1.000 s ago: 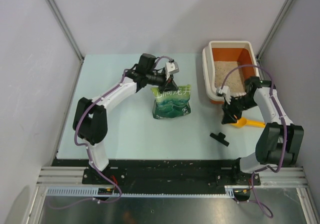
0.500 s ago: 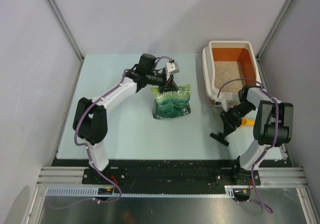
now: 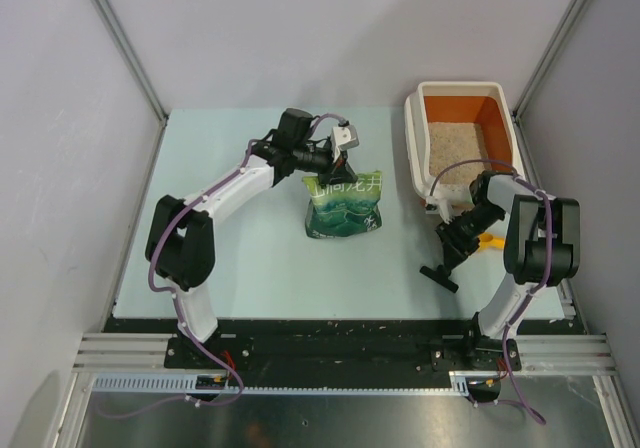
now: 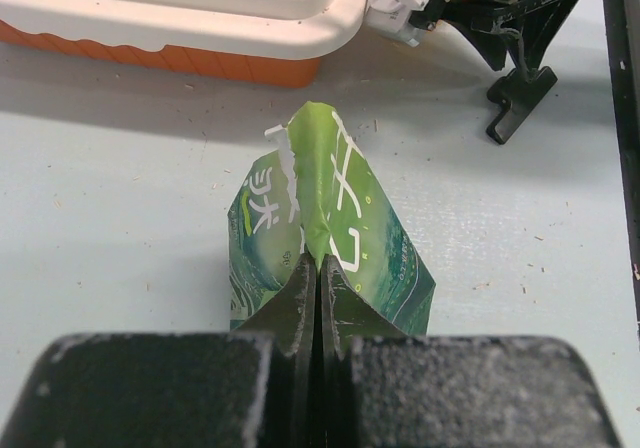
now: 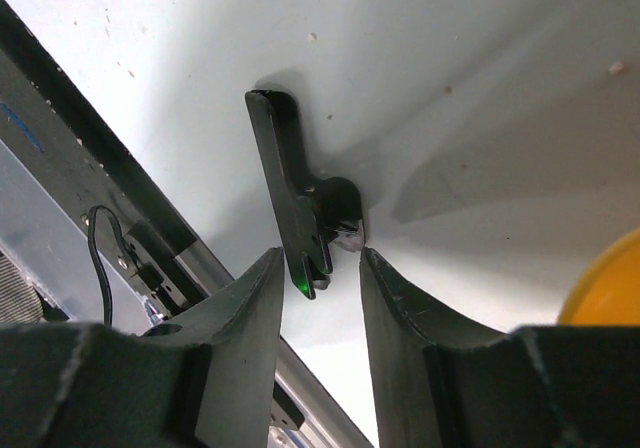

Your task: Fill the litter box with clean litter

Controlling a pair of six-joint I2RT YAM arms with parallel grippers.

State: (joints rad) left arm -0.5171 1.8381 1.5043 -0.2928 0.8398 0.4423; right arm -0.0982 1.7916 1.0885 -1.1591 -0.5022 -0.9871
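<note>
1. Litter box (image 3: 414, 158), a rectangular plastic tray with orange walls and a wide white rim, sits at the far right corner of the pale green tabletop (image 3: 230, 258).
2. Clean litter (image 3: 450, 143), pale beige fine granules, covers the tray's floor.
3. The left gripper (image 4: 318, 268) is clamped tight on the torn top edge of a green printed pouch bag (image 4: 350, 238). The bag stands upright near the table's middle, to the left of the tray and apart from it.
4. The right gripper (image 5: 320, 265) hangs low over the table in front of the tray with its jaws parted. The end of a small black angular plastic piece (image 5: 292, 193) lies between them; contact cannot be told.
5. A yellow-orange plastic scoop (image 3: 489, 239) lies just beside that gripper, mostly hidden by the arm.
</note>
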